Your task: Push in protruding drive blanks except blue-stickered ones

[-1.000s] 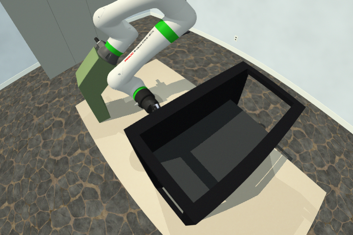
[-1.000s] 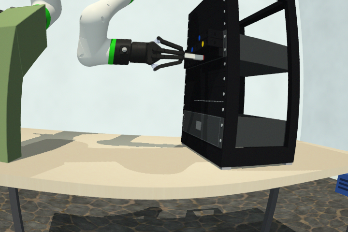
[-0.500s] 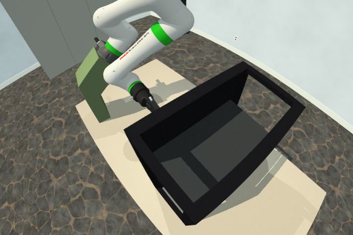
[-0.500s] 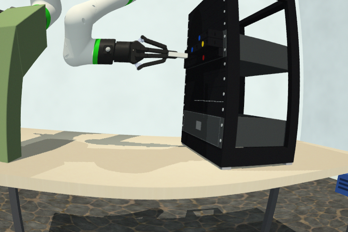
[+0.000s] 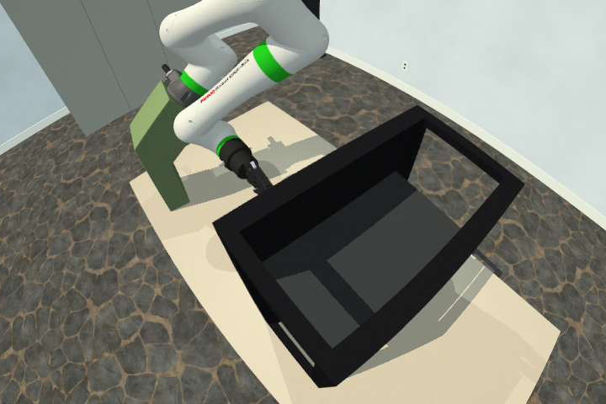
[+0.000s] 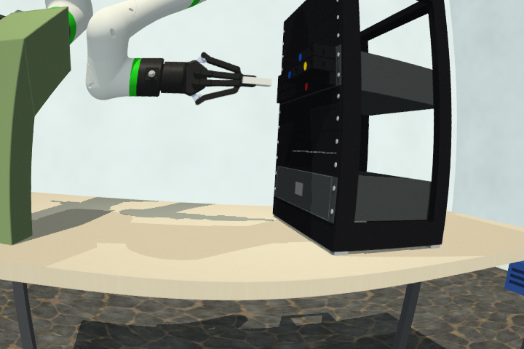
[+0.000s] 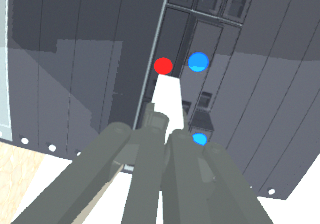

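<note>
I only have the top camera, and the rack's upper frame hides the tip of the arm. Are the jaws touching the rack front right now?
Observer: No. In the exterior view the shut jaws and the white stick they hold stop short of the rack, and wall shows through the gap.
Operator: What are they aimed at?
Observer: In the wrist view the stick's pale tip points at the red sticker.
Operator: Any blue ones close by?
Observer: Yes, a blue sticker sits right beside the red one in the wrist view.
</note>
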Motion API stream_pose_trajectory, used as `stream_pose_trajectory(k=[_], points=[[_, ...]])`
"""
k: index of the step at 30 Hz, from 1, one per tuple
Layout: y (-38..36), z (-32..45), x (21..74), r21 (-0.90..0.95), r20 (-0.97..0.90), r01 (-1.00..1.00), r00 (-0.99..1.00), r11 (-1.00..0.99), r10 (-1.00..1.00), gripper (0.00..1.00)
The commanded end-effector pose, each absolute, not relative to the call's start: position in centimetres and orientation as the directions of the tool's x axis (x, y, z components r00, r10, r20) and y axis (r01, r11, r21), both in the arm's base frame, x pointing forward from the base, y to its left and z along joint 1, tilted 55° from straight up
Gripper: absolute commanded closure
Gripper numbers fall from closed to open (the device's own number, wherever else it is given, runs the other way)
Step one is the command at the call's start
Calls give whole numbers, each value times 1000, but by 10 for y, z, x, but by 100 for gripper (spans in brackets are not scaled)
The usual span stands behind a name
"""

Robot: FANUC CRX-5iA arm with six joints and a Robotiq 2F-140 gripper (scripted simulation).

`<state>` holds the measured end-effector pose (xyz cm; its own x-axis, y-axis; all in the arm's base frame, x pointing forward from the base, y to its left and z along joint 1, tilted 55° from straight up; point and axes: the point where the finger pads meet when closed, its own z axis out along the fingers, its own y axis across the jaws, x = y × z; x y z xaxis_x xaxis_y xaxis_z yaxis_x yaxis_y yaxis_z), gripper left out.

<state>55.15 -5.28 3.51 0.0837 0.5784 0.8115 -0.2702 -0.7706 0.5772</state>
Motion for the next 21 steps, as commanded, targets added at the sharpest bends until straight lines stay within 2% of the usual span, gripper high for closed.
stream_pose_trajectory(k=[1, 21], points=[[-56, 32, 551, 577, 811, -270, 84, -770, 579, 100], [-123, -25, 536, 577, 811, -270, 84, -770, 579, 100]])
